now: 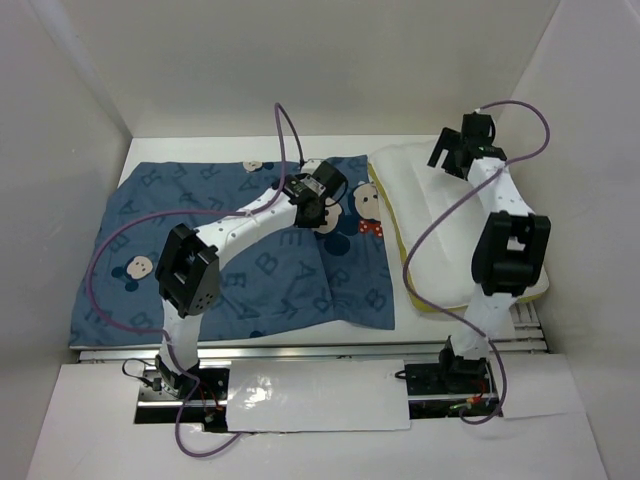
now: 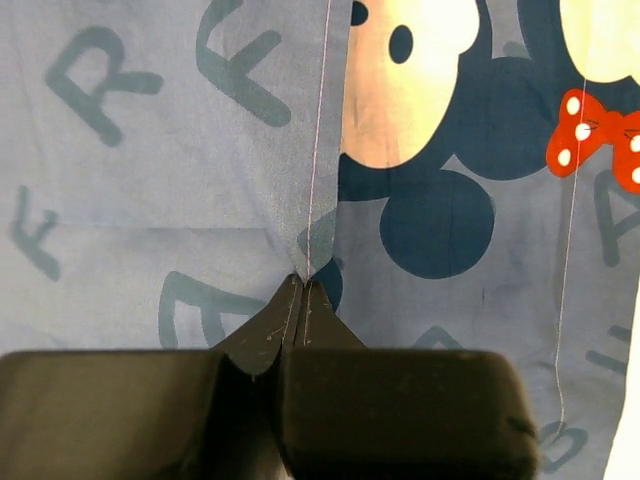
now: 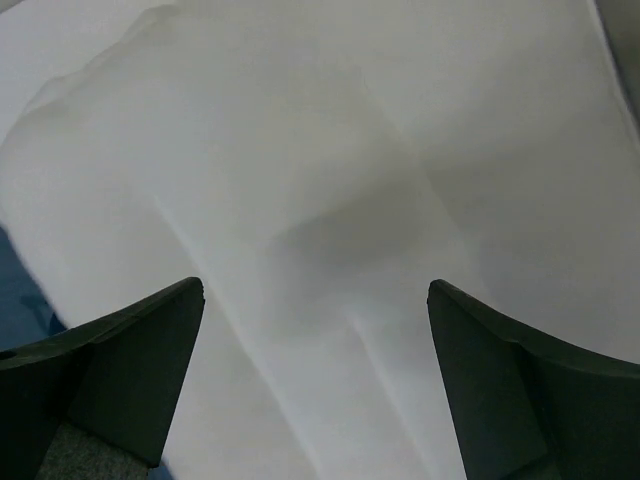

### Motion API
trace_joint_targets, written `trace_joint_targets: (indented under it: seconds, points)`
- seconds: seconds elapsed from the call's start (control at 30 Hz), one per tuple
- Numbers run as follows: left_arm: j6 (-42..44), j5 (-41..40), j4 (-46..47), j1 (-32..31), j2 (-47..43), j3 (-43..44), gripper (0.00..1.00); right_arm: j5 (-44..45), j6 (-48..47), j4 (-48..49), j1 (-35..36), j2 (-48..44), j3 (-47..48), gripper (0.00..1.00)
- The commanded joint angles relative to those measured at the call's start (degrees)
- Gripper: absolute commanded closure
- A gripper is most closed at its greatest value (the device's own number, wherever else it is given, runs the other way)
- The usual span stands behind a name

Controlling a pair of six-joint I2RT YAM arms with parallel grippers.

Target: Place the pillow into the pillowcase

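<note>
Noted left tool [image 2: 303, 285] pinched shut on pillowcase [image 1: 280, 285] fold, right tool [image 3: 315, 290] wide open and empty over pillow [image 1: 425, 205], lying wholly outside just right of pillowcase; insertion not yet begun.

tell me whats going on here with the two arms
The left end effector is pinched shut on a fold of the blue pillowcase, on the half nearer the pillow. The right end effector hangs open over the white pillow, gripping nothing. The pillow lies beside the pillowcase, not yet inside it.
</note>
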Motion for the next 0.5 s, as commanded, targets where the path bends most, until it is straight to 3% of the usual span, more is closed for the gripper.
trace_joint_targets:
  seconds: [0.0,0.2,0.23,0.3,0.33,0.47]
  points:
    - [1.27,-1.42,0.92,-0.80,-0.77,0.48,1.00,-4.74,-2.28,1.15,-0.93,8.72,7.80,0.00]
    - [-0.14,-2.13,0.39,-0.80,-0.77,0.48,1.00,-10.79,-3.59,-0.60,-1.55,25.51,14.59,0.02]
    - [-0.14,-2.65,-0.13,-0.80,-0.77,0.48,1.00,-12.64,-4.12,-0.61,-1.55,26.83,15.12,0.10]
    - [-0.84,-3.35,-0.66,-0.80,-0.08,1.09,1.00,-17.92,-4.66,1.13,-2.08,27.72,12.60,0.67]
    - [-0.84,-3.97,-1.71,-0.80,-0.07,1.09,1.00,-17.93,-3.35,3.06,-2.08,26.59,10.49,1.00]
    - [-1.37,-4.59,-2.24,-0.80,0.46,2.23,1.00,-17.93,-6.22,9.76,-2.61,16.41,4.31,1.00]
